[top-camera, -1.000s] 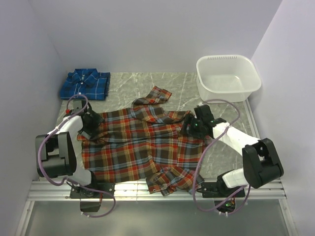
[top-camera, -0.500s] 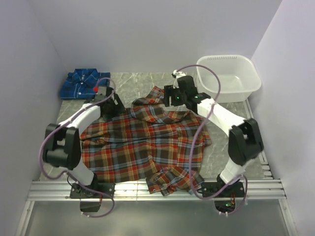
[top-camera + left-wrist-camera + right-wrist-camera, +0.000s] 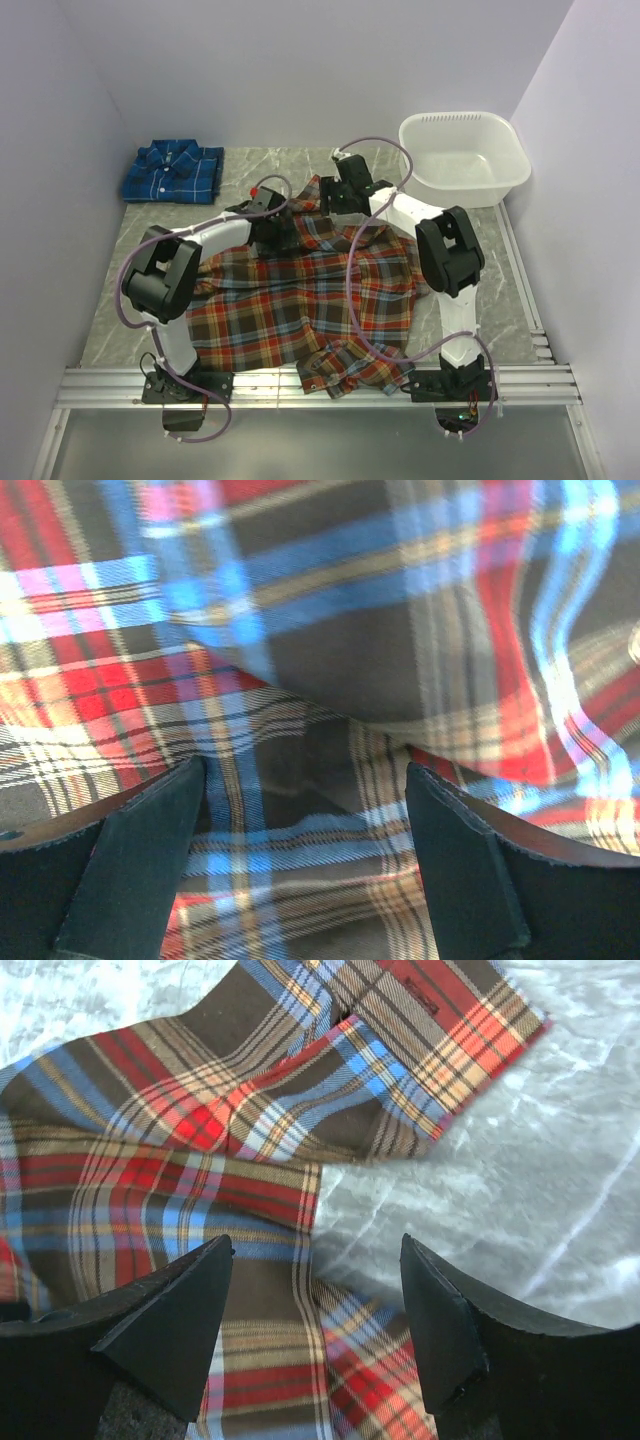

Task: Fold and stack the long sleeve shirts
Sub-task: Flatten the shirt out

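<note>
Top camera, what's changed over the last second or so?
Both arms swung from the sides of the red plaid shirt to its far edge. The left fingers came in from the left. The right fingers came from the right, up by the sleeve cuff. Both pairs are open and grip nothing. The red shirt, the folded blue shirt and the white tub stayed put.

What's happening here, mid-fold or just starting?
Looks like the fold is just starting. The red-orange plaid shirt lies spread out and rumpled on the table, not yet folded. Both arms reach over its far edge. The left gripper is open just above the fabric, and the right gripper is open over a sleeve by the bare table. Neither is gripping anything. The blue shirt lies folded in the far left corner. The white tub is at far right.
</note>
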{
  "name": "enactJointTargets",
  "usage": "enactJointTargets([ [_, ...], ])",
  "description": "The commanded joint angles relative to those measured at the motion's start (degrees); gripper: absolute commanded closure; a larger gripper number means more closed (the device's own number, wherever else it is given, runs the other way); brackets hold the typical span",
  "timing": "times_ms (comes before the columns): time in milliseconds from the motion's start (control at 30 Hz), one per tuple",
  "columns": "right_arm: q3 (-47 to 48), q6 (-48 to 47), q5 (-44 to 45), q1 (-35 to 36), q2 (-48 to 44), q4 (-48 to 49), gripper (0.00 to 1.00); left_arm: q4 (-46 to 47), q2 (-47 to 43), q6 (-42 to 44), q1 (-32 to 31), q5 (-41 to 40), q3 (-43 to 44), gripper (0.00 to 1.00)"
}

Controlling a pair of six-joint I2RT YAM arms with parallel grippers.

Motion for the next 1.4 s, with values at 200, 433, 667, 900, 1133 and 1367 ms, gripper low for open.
enactJointTargets([
  [200, 2.67, 0.35, -2.94, 0.38, 2.19, -0.61, 0.26, 0.81, 0.22, 1.23, -6.45, 3.21, -6.79, 0.12],
  [433, -1.64, -2.72, -10.15, 0.91, 0.43, -0.78, 0.30, -1.47, -4.44, 0.97, -7.68, 4.09, -12.51, 0.12],
  [667, -5.51, -4.74, -16.30, 1.87, -1.33, 0.00, 0.39, -2.70, -5.59, 0.09, -7.68, 2.33, -15.06, 0.12],
  [900, -6.83, -5.53, -17.89, 1.96, -2.83, 2.46, 0.55, -2.97, -5.15, 0.17, -7.69, 1.89, -14.62, 0.12],
  [1133, -4.02, -5.10, -16.14, 1.79, -1.60, 3.52, 0.67, -3.49, -5.68, 0.35, -7.69, 1.98, -15.15, 0.12],
  [1367, 0.89, -1.15, -10.69, -0.23, 0.95, 4.93, 0.85, -3.32, -6.64, 0.09, -7.69, 3.12, -16.73, 0.12],
])
